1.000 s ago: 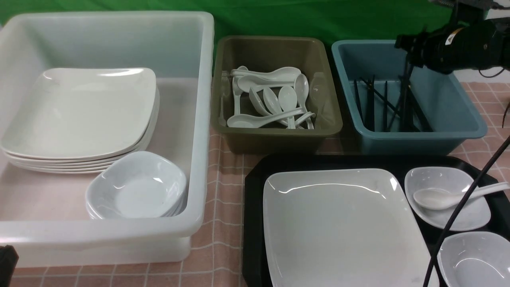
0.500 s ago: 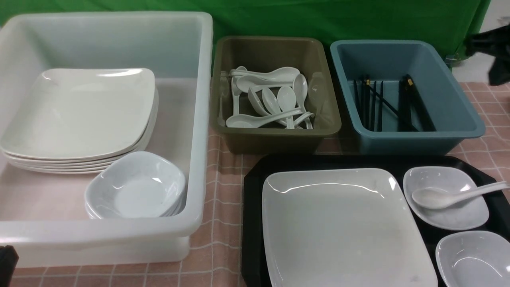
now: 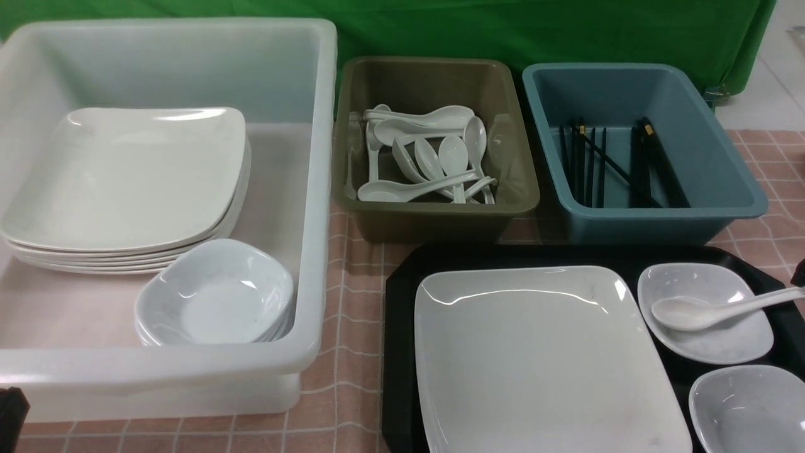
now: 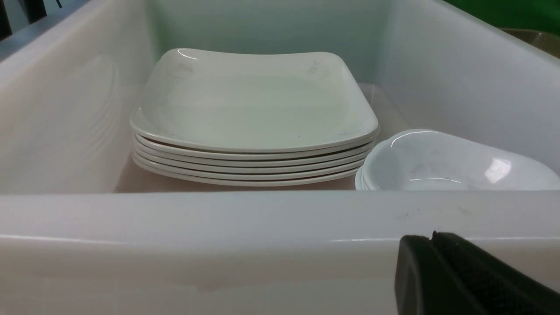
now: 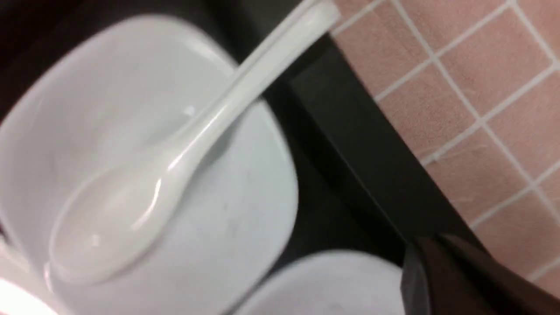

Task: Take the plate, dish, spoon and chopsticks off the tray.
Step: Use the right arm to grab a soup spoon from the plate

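– Counting on the tray (image 3: 402, 314), near right: how many pieces?
– Four. One plate (image 3: 541, 352) fills its left part. Two small dishes sit on the right, the far dish (image 3: 723, 343) and the near dish (image 3: 748, 409). One spoon (image 3: 698, 311) rests its bowl in the far dish, handle out over the right rim.
– And the chopsticks (image 3: 591, 167)?
– In the blue tub (image 3: 648, 220), far right, too bunched to count.
– Elsewhere?
– The olive tub (image 3: 434, 217) holds overlapping white spoons (image 3: 427, 157). The white tub (image 3: 188, 371), left, holds stacked plates (image 3: 126, 176) and a pile of small bowls (image 3: 214, 296).
– Jaws?
– The left gripper (image 4: 433, 245) and right gripper (image 5: 431, 249) both have closed jaws, holding nothing.
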